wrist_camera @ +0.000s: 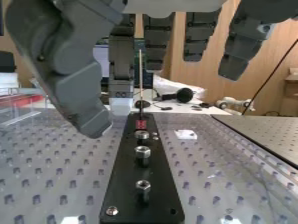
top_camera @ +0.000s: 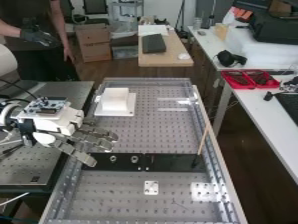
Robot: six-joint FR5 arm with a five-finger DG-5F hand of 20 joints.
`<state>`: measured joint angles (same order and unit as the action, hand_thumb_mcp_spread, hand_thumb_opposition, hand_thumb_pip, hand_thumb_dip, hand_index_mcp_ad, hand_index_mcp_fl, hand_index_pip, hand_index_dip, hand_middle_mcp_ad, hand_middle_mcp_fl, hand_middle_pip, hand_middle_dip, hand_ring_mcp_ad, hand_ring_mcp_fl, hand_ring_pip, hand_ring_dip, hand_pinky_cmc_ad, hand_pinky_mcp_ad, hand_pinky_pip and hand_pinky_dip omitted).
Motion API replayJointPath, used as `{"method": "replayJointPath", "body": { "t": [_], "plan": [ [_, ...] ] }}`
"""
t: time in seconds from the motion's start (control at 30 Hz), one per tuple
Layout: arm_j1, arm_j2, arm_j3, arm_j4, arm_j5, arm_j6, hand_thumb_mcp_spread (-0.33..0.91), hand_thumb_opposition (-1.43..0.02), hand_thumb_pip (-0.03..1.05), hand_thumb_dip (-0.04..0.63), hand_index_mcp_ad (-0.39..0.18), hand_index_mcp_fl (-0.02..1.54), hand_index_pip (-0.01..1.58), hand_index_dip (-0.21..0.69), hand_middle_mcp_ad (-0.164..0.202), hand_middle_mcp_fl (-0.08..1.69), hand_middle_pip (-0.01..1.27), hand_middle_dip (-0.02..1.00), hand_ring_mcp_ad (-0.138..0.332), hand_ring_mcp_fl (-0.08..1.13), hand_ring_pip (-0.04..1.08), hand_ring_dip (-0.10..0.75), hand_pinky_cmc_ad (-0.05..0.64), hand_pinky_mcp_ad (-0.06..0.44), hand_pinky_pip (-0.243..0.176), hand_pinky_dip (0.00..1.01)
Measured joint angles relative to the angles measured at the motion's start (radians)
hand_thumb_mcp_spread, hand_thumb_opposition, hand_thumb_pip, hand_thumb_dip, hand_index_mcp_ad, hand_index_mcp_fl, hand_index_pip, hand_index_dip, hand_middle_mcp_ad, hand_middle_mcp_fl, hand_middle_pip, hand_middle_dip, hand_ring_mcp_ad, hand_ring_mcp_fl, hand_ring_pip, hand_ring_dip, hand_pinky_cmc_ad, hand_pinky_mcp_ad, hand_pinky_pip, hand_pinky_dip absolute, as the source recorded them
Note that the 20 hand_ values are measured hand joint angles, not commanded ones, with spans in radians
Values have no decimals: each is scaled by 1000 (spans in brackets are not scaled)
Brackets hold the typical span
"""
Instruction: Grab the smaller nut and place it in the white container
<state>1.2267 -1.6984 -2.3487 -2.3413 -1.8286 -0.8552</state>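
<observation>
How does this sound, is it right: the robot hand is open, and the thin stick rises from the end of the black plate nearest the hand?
Not quite: the thin stick rises from the end of the black plate farthest from the hand, as the high view shows. The hand is indeed open.

In the high view, 2 red trays are set side by side on a white desk at 2 o'clock, with black headphones placed near them. At 12 o'clock, a wooden table is topped by a dark flat object. A cardboard box is seen at 11 o'clock, a thin tilted stick at 4.
</observation>
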Motion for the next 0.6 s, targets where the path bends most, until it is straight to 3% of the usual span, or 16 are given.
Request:
{"method": "replayJointPath", "body": {
  "t": [0.6],
  "plan": [
    [6,-61,-10,69,43,13,417,-850,749,204,-105,37,1548,187,16,138,119,253,127,0,87,127,346,311,2,202]
  ]
}}
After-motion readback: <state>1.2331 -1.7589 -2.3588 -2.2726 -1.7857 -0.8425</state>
